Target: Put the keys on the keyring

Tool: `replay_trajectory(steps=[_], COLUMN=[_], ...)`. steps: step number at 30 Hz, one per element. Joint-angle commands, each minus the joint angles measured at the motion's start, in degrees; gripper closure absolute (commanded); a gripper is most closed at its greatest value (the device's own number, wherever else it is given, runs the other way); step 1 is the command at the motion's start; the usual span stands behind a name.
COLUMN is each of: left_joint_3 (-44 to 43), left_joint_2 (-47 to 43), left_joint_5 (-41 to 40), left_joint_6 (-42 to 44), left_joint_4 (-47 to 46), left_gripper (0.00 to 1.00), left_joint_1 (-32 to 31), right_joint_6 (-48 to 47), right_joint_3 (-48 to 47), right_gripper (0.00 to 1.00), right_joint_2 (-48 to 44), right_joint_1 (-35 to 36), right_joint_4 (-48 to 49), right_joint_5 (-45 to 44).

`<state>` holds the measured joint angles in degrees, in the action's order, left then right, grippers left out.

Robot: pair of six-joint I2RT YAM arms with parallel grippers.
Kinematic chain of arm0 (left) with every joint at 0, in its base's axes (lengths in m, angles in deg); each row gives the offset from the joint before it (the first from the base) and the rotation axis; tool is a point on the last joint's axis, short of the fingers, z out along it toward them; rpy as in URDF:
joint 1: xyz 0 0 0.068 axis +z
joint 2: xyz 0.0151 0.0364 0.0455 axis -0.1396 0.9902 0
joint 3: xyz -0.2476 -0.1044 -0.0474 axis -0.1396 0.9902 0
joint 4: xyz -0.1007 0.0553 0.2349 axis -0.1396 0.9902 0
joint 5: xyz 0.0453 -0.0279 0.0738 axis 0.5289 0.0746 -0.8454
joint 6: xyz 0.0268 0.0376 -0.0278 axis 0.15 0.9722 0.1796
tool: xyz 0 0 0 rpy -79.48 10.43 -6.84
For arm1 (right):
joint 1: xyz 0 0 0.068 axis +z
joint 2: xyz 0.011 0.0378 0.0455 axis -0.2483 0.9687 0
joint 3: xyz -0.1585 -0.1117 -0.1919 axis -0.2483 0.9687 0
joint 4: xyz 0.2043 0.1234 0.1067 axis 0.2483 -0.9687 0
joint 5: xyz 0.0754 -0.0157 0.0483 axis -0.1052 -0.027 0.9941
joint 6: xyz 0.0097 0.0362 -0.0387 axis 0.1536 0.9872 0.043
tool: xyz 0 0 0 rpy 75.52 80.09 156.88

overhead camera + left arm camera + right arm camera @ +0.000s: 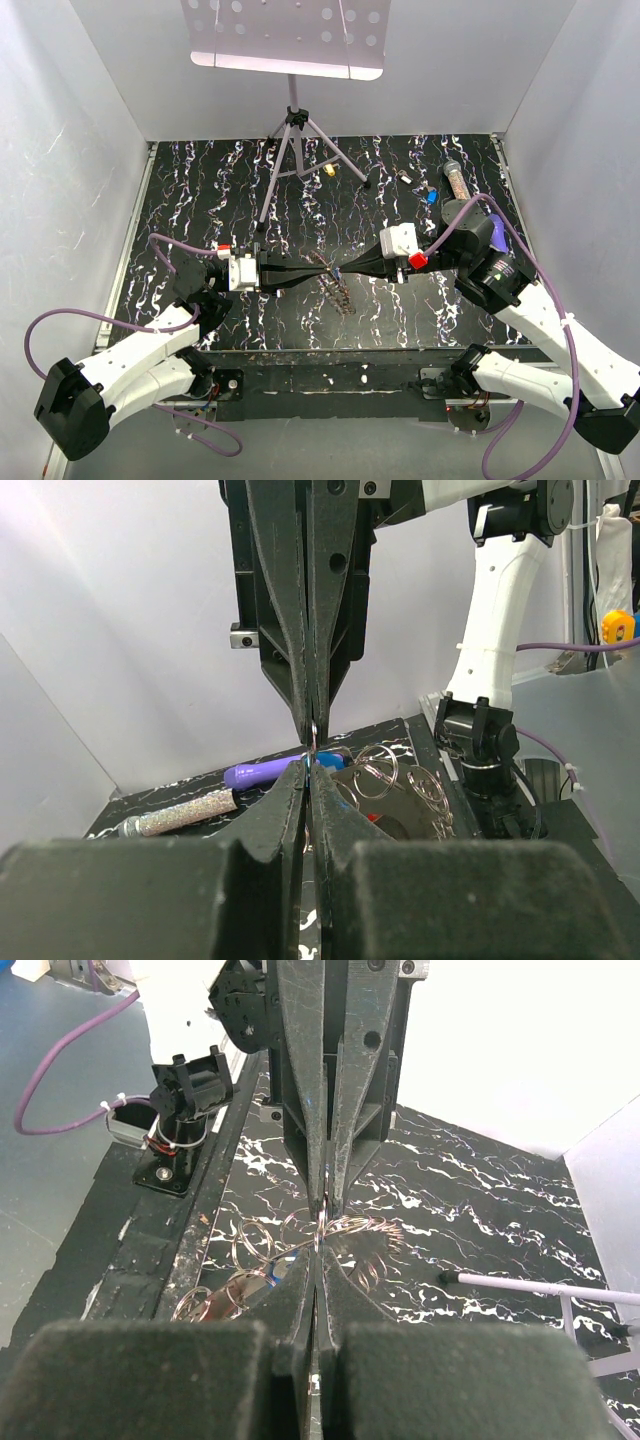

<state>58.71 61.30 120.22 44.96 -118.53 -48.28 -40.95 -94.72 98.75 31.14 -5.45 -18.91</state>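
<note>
The left gripper (316, 264) and right gripper (337, 268) meet tip to tip over the middle of the table (200, 200). Each is clamped on the keyring (340, 292), and its linked loops dangle below. A blue key (432, 196) and a yellow key (329, 170) lie near the far edge.

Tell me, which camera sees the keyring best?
The right wrist view: the keyring spreads its linked wire loops across the middle, clear against the dark table. The left wrist view shows only a few loops off to one side, and the top view shows just a small bundle of loops.
</note>
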Motion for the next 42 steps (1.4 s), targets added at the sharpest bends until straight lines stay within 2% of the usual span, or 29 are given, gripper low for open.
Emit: replay_trajectory(steps=[1, 42], left_joint_3=[-0.51, -0.25], left_joint_2=[-0.95, -1.83], left_joint_5=[-1.7, -3.2], left_joint_6=[0.52, 1.75], left_joint_4=[-1.3, -0.07], left_gripper=[1.0, 1.0], left_joint_1=[-0.18, -0.09], right_joint_6=[0.49, 0.4], right_joint_3=[-2.52, -2.7], right_gripper=[0.99, 0.99], right_joint_2=[-0.44, -0.17], right_joint_1=[0.36, 0.45], right_joint_4=[3.1, 2.75], right_joint_5=[-0.81, -1.16])
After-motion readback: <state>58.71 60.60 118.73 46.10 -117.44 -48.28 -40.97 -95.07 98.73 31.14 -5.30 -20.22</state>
